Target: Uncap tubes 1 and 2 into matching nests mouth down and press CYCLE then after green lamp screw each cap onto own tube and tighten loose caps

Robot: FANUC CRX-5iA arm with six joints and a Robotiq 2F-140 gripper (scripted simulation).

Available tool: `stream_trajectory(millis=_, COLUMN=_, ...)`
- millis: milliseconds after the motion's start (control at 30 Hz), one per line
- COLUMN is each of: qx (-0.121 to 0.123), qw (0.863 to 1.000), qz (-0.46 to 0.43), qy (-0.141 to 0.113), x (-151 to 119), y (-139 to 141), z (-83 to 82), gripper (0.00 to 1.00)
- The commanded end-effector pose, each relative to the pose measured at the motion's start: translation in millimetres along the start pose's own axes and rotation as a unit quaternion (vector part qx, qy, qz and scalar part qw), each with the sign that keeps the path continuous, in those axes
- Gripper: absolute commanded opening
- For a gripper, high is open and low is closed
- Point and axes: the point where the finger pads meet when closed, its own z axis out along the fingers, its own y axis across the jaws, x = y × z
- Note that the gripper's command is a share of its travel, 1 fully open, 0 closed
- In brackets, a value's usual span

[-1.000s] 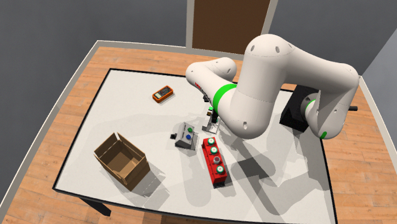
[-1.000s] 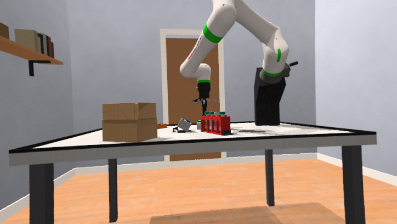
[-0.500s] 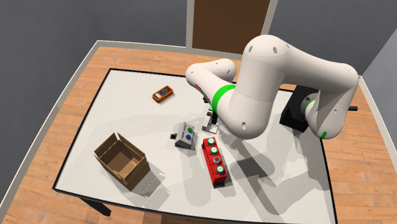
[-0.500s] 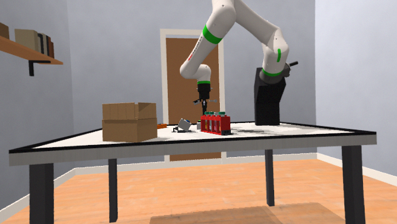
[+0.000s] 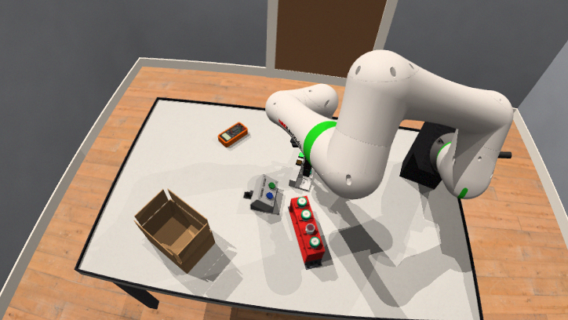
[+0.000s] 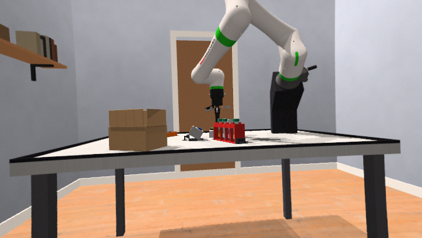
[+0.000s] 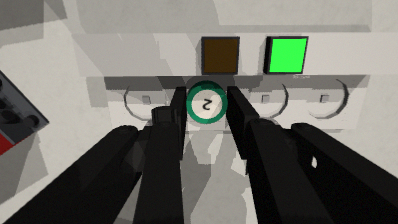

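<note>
In the wrist view my gripper (image 7: 206, 102) is low over the cap tray (image 7: 350, 117), its fingers pressed on both sides of the green-ringed cap 2 (image 7: 206, 103). The cap sits in nest 2, mouth down. The other nests are empty. The green lamp (image 7: 286, 55) is lit and the amber lamp (image 7: 220, 55) is dark. In the top view the red tube rack (image 5: 314, 258) holds three capped tubes and one open tube (image 5: 309, 227), second from the near end. The arm hides most of my gripper (image 5: 304, 171) and the tray (image 5: 298, 183) there.
The key housing (image 5: 262, 205) with its green key (image 5: 271, 185) and blue key (image 5: 270, 194) stands left of the tray and rack. An open cardboard box (image 5: 174, 228) (image 6: 137, 128), an orange meter (image 5: 232, 133) and a small black part (image 5: 249, 194) lie further left.
</note>
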Motion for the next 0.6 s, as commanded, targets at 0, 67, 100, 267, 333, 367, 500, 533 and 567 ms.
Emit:
stream_trajectory(millis=0, qx=0.000, qw=1.000, qz=0.000, qy=0.001, x=1, y=0, z=-0.8, gripper=0.30)
stream_trajectory(millis=67, qx=0.000, qw=1.000, qz=0.000, qy=0.001, x=1, y=0, z=-0.8, gripper=0.30)
stream_trajectory(millis=100, qx=0.000, qw=1.000, qz=0.000, qy=0.001, x=1, y=0, z=-0.8, gripper=0.30)
stream_trajectory(millis=267, qx=0.000, qw=1.000, qz=0.000, qy=0.001, x=1, y=0, z=-20.8, gripper=0.30)
stream_trajectory(millis=333, qx=0.000, qw=1.000, qz=0.000, qy=0.001, x=1, y=0, z=-30.8, gripper=0.30)
stream_trajectory(millis=367, qx=0.000, qw=1.000, qz=0.000, qy=0.001, x=1, y=0, z=-35.8, gripper=0.30)
stream_trajectory(millis=500, qx=0.000, qw=1.000, qz=0.000, qy=0.001, x=1, y=0, z=-55.8, gripper=0.30)
stream_trajectory(millis=533, qx=0.000, qw=1.000, qz=0.000, qy=0.001, x=1, y=0, z=-60.8, gripper=0.30)
stream_trajectory(millis=567, qx=0.000, qw=1.000, qz=0.000, qy=0.001, x=0, y=0, z=-65.8, gripper=0.30)
